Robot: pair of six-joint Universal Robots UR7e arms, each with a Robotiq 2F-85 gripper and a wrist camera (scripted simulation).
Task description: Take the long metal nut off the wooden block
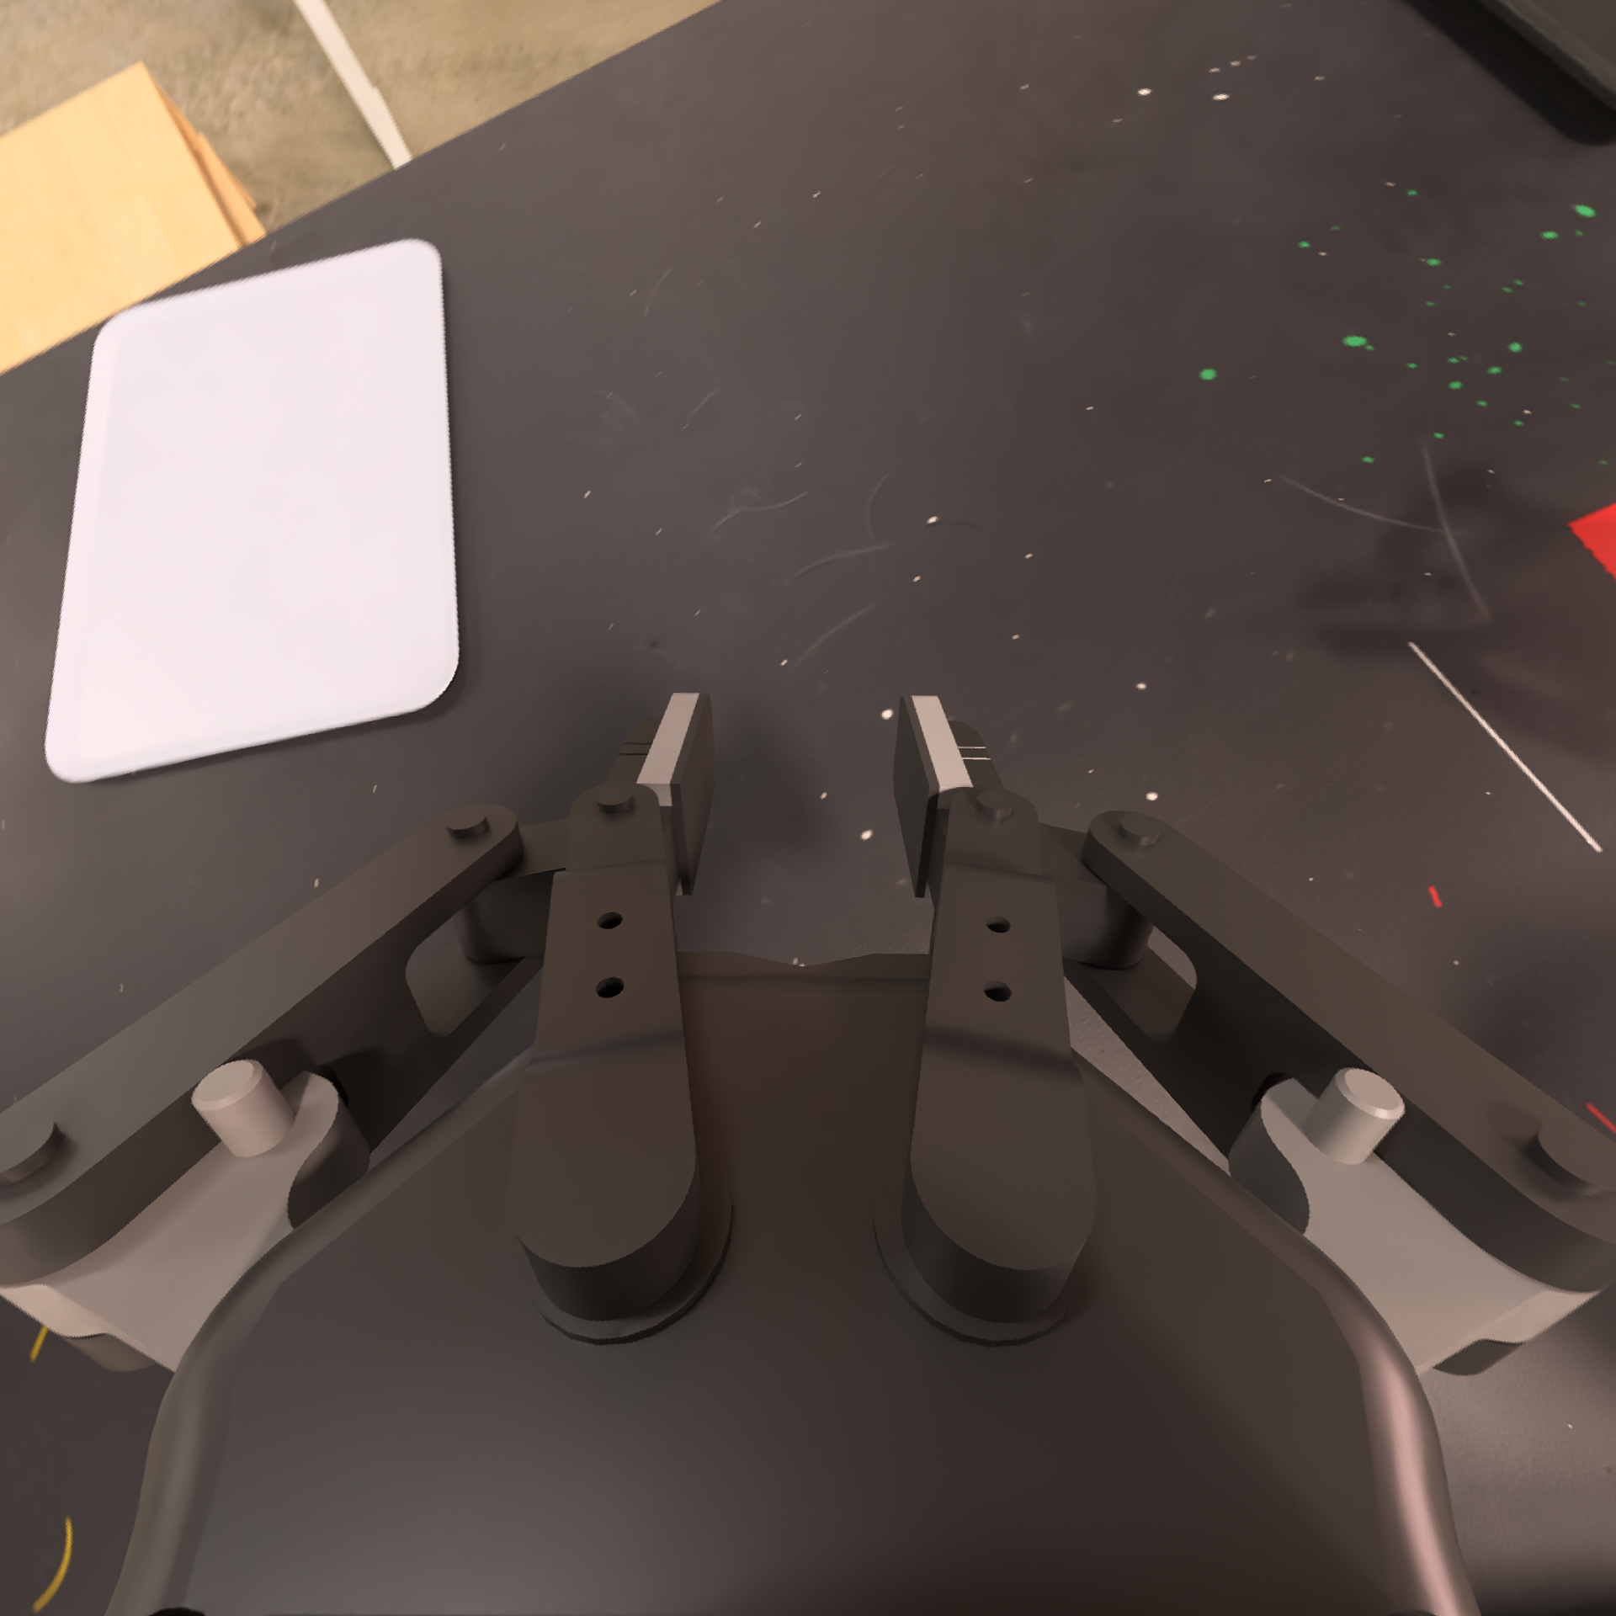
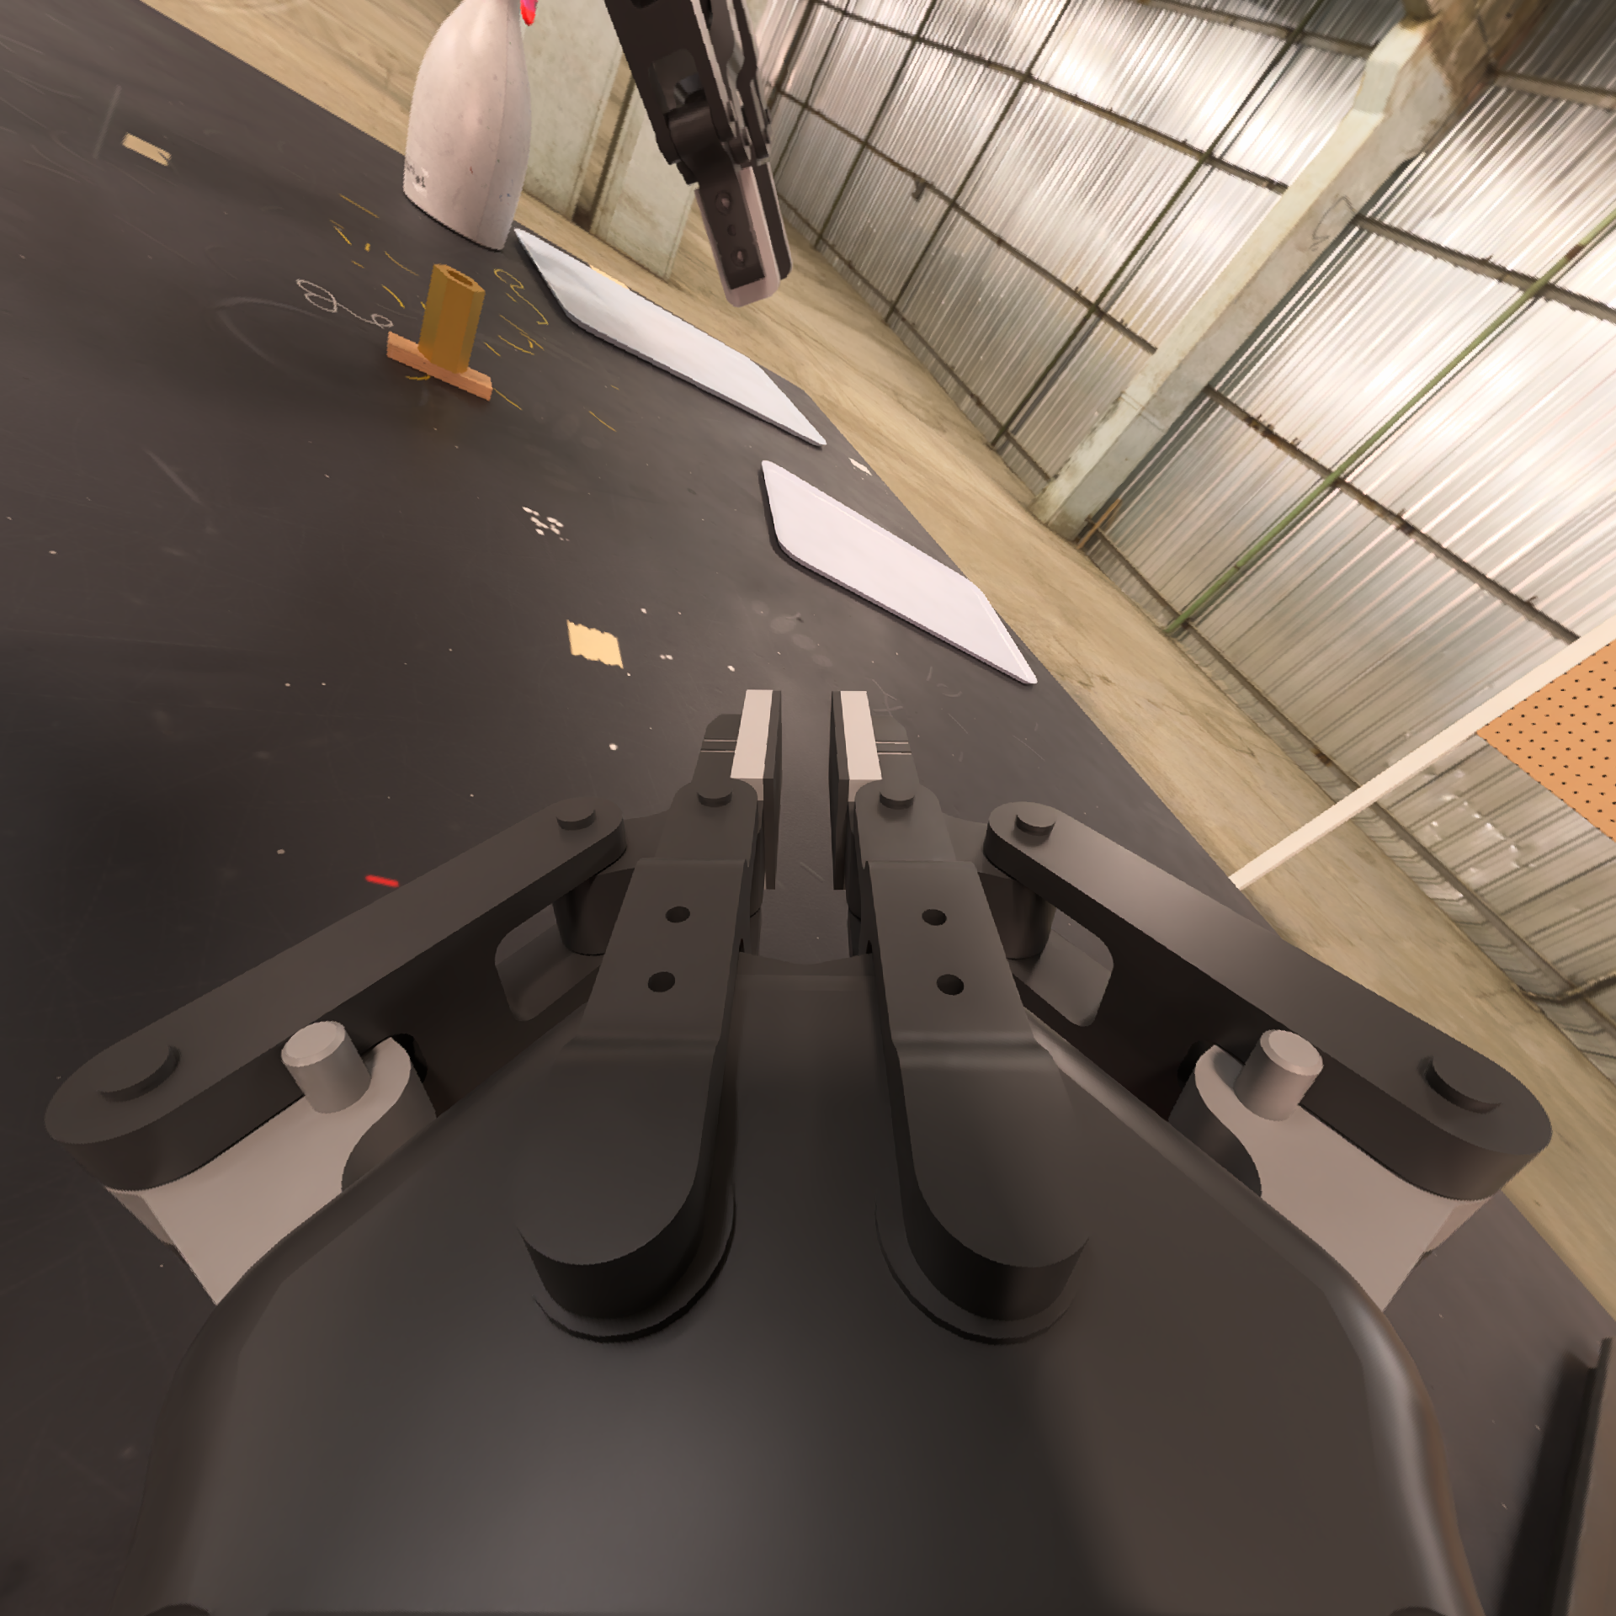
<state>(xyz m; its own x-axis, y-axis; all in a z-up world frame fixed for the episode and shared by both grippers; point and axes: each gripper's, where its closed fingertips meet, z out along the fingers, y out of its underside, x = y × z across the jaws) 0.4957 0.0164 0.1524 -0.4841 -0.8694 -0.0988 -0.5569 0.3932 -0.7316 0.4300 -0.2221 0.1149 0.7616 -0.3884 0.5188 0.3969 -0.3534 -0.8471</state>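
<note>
A long golden hexagonal nut (image 2: 449, 319) stands upright on a small flat wooden block (image 2: 437, 360) on the dark table, far ahead and to the left in the right wrist view. My right gripper (image 2: 804, 730) is low over the table and well short of the nut; its jaws are empty with only a narrow gap between them. My left gripper (image 1: 791, 743) is open and empty above bare table. It also shows in the right wrist view (image 2: 752, 275), hanging above a white tray to the right of the nut. The nut and block do not show in the left wrist view.
Two flat white trays (image 2: 665, 337) (image 2: 892, 568) lie along the table's right edge, and one shows in the left wrist view (image 1: 254, 507). A white bottle (image 2: 472, 122) stands behind the nut. A red patch (image 1: 1596, 538) is at the right edge.
</note>
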